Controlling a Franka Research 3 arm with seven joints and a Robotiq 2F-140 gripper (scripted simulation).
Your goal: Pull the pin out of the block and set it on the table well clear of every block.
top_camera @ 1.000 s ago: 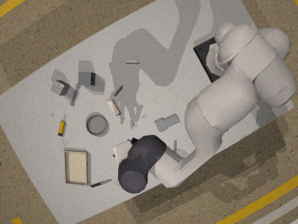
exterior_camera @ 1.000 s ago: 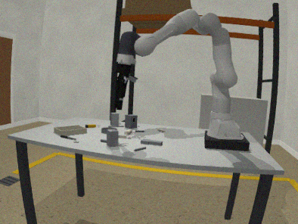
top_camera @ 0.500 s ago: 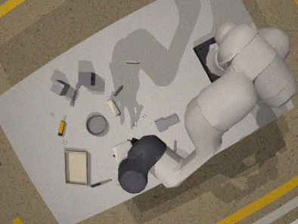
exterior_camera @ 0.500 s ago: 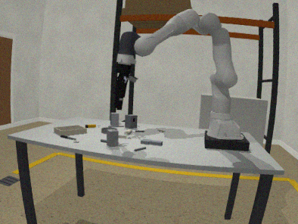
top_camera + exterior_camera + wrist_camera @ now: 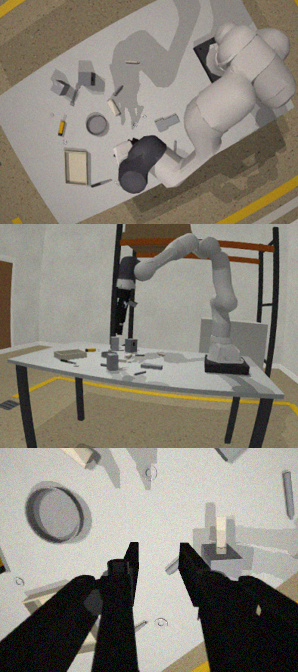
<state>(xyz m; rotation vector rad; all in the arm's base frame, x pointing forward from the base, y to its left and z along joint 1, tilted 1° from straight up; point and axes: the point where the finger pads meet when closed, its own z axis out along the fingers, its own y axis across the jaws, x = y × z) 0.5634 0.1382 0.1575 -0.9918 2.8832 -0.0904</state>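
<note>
A cream pin (image 5: 221,533) stands upright in a dark grey block (image 5: 223,554). In the wrist view it lies to the right of my fingers and far below them. The same block (image 5: 112,362) stands near the table's front edge in the side view. In the overhead view my arm hides it. My gripper (image 5: 158,555) (image 5: 122,325) hangs high above the table, pointing down. Its fingers stand a little apart with nothing between them.
A round grey dish (image 5: 97,124) (image 5: 57,510) lies left of the gripper. A shallow tray (image 5: 67,166) (image 5: 69,353) sits near the front left. Two other blocks (image 5: 58,88) (image 5: 87,78) stand at the far side. A cream cylinder (image 5: 113,107) and a flat grey piece (image 5: 166,122) lie nearby.
</note>
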